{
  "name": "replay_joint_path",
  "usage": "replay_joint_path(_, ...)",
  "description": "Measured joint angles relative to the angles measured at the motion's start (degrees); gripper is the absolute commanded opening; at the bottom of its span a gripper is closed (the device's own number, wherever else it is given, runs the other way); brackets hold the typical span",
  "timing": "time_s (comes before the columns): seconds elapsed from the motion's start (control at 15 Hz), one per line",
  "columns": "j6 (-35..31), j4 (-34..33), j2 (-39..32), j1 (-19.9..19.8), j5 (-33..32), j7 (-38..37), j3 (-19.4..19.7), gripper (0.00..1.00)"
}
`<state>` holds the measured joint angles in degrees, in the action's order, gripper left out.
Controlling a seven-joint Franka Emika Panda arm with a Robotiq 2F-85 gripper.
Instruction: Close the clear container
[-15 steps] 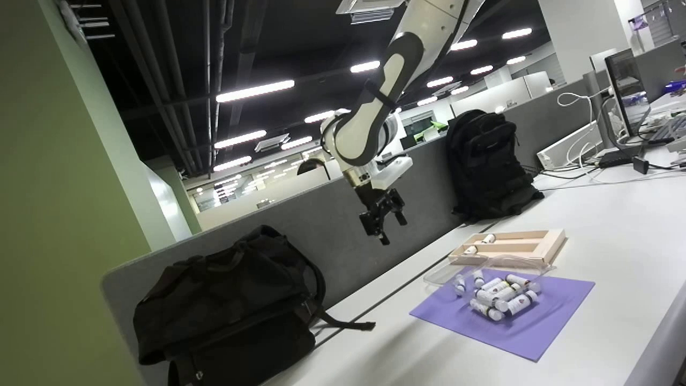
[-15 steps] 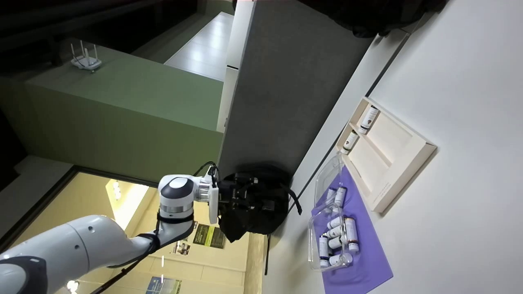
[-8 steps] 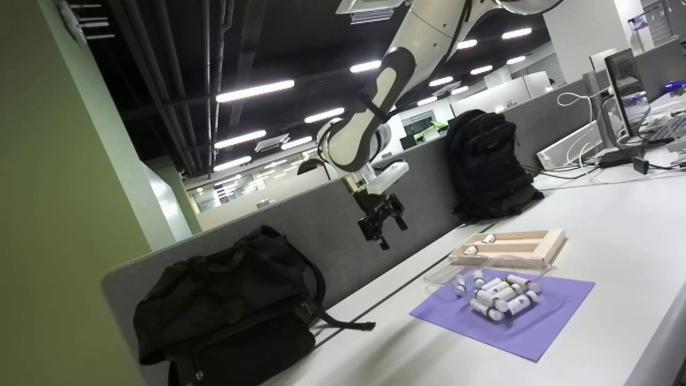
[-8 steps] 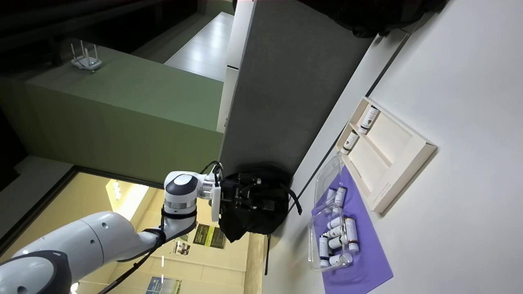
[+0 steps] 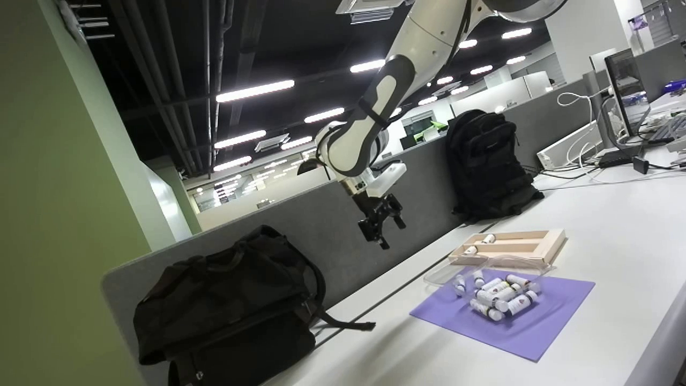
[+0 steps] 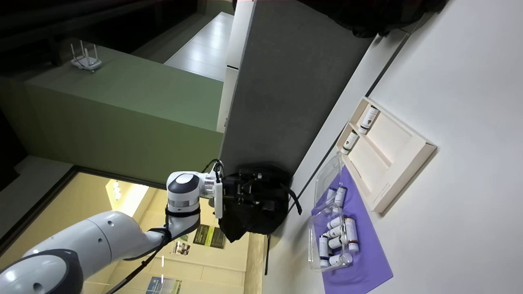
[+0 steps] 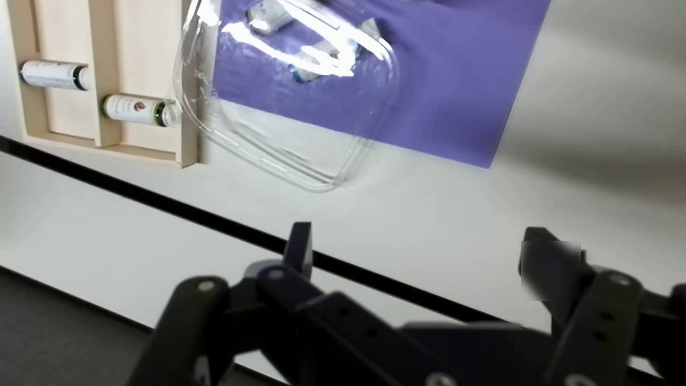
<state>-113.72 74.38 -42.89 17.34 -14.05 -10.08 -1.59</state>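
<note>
While my pincer (image 7: 418, 236) gapes wide in the wrist view, holding nothing, the lid (image 7: 278, 123) looks light, slick, springy; I'd pinch its free edge, roomiest over the desk (image 7: 429, 209). An exterior view shows the clear container (image 6: 314, 246) unclosed on the purple sheet (image 6: 364, 267); an exterior view shows the beige tray (image 5: 551, 247) crowding its lid.

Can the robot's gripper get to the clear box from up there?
Probably yes, if it moves across and down: the gripper is open, and nothing shows between it and the clear container.
</note>
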Motion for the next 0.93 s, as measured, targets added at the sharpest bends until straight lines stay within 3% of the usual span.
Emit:
replay_joint_path(0.4,3.8,-14.2,-11.9,3.7,-7.5,0.1,4.1,1.0)
replay_joint_path(0.93,11.4,-30.2,-28.4,6.6,-10.2,0.7,7.6,1.0)
